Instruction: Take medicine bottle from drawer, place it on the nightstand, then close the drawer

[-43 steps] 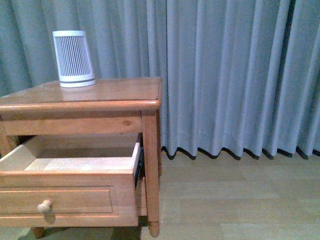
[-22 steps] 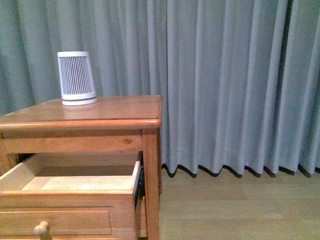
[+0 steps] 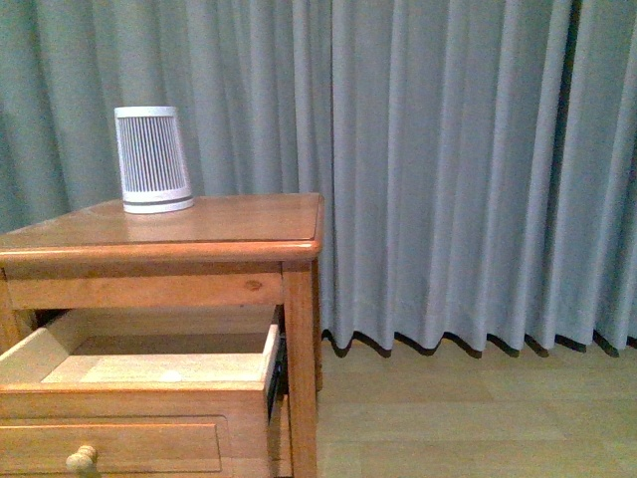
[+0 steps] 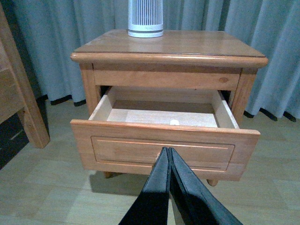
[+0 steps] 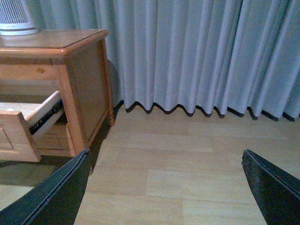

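A white-grey ribbed cylinder (image 3: 152,159) stood upright before a grey-blue pleated curtain (image 3: 448,169). The curtain hung down almost to the pale wooden floor (image 3: 478,418). A plain wooden bed post (image 4: 26,103) stood on that floor.

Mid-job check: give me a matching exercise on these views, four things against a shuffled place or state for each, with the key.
Things:
1. tiny white round plastic medicine bottle
2. honey-wood drawer
3. left gripper
4. right gripper

Places or states:
A. open wide
B. pulled out
C. shut, holding nothing
D. lying inside the drawer

Pairs: 1-D; 2-B; 3-C; 4-A
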{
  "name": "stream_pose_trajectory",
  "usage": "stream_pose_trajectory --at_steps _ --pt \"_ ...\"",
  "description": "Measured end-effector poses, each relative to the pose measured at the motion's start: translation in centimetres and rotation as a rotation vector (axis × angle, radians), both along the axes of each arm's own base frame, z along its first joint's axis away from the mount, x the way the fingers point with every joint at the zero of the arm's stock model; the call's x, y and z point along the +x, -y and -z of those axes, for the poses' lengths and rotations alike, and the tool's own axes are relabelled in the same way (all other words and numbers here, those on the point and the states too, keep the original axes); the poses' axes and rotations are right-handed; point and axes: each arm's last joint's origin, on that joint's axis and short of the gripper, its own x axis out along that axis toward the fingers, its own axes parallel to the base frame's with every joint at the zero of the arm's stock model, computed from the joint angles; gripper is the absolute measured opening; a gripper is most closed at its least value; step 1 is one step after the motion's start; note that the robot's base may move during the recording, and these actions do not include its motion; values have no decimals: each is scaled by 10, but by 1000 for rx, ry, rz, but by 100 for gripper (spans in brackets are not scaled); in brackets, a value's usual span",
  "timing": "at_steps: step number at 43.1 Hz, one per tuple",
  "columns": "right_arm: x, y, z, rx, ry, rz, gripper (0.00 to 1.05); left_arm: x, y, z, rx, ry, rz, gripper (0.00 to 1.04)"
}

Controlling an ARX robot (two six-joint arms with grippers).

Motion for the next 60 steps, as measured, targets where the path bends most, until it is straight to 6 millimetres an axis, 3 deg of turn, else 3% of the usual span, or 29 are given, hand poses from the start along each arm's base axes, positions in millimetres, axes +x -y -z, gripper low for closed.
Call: stream_pose_trajectory --at_steps 32,35,40,48,53,60 --pt "0 0 0 0 0 0 98 -19 0 19 -1 7 0 4" --pt "0 0 0 0 0 0 98 -20 0 19 0 12 2 20" --pt "0 0 0 0 0 3 98 -20 0 19 0 12 3 38" --pt "0 0 0 0 0 3 98 -20 0 19 0 13 2 79" --pt "0 0 0 0 1 3 98 -20 0 19 -1 15 0 96" --pt "0 0 0 0 -1 0 98 -20 0 19 0 14 0 98"
